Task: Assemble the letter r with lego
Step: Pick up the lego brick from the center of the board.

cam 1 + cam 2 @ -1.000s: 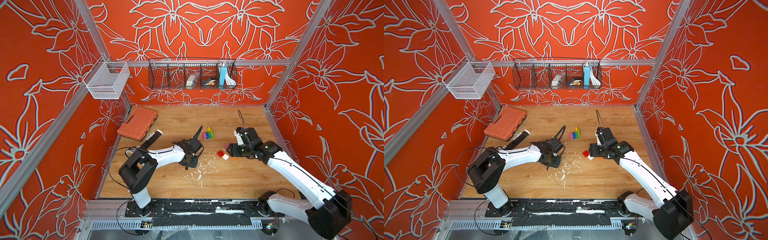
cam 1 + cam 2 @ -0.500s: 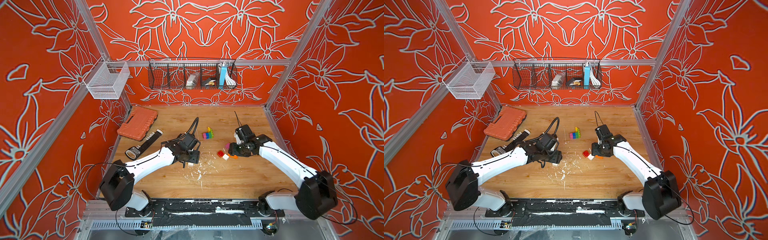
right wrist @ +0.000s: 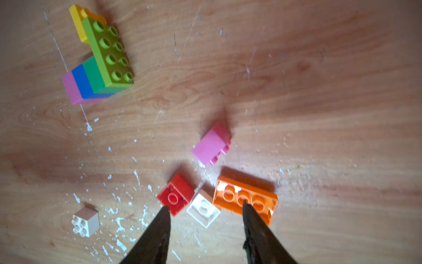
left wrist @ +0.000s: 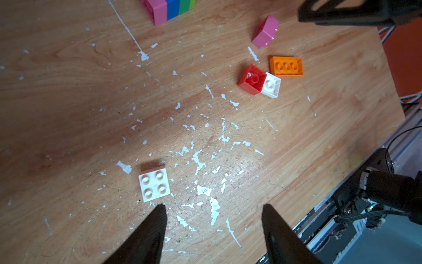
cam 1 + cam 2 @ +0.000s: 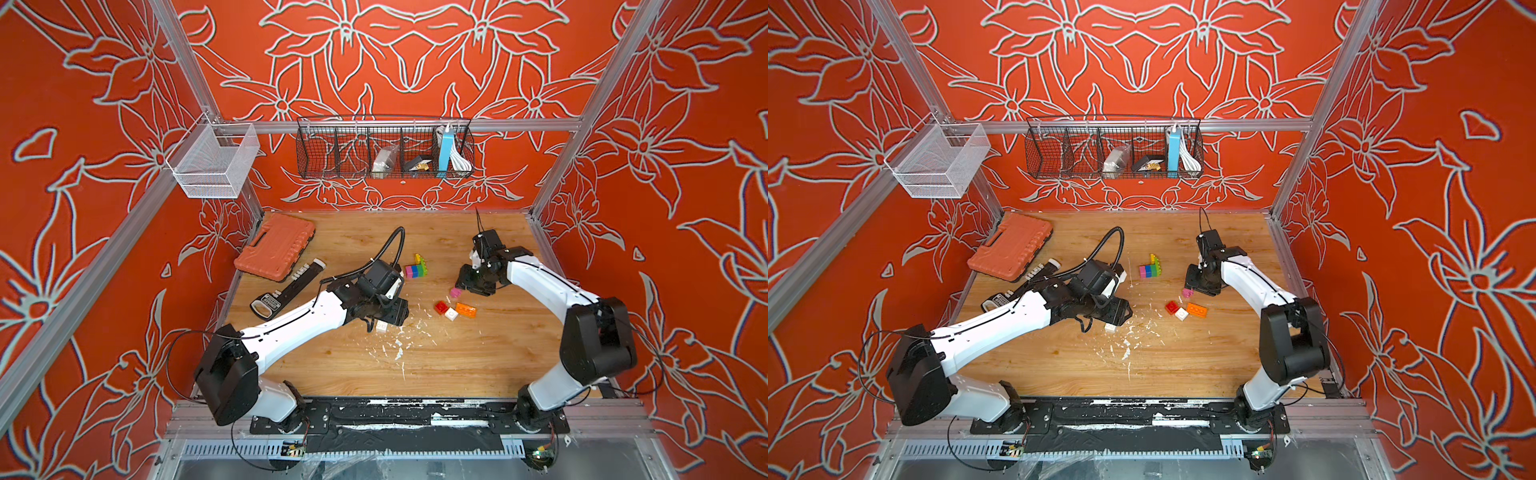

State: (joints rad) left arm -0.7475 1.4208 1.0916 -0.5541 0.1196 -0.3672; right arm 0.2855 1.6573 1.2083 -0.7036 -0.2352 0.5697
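Hovering well above the table, the left gripper (image 4: 212, 206) stands spread and empty, the white brick (image 4: 154, 186) lying just outside its jaws; I'd say it should centre over that brick squarely before pinching. The right gripper (image 3: 204, 204), likewise parted and holding nothing, hangs over the red brick (image 3: 175, 194), upturned white brick (image 3: 203, 211) and orange brick (image 3: 230, 192), crowded together right of centre. The half-built stack (image 3: 98, 68) sits farther back. White flecks (image 4: 201, 160) litter the table (image 5: 478, 365).

Table (image 4: 68, 96) free between lone white brick (image 4: 154, 187), red brick (image 4: 252, 80).
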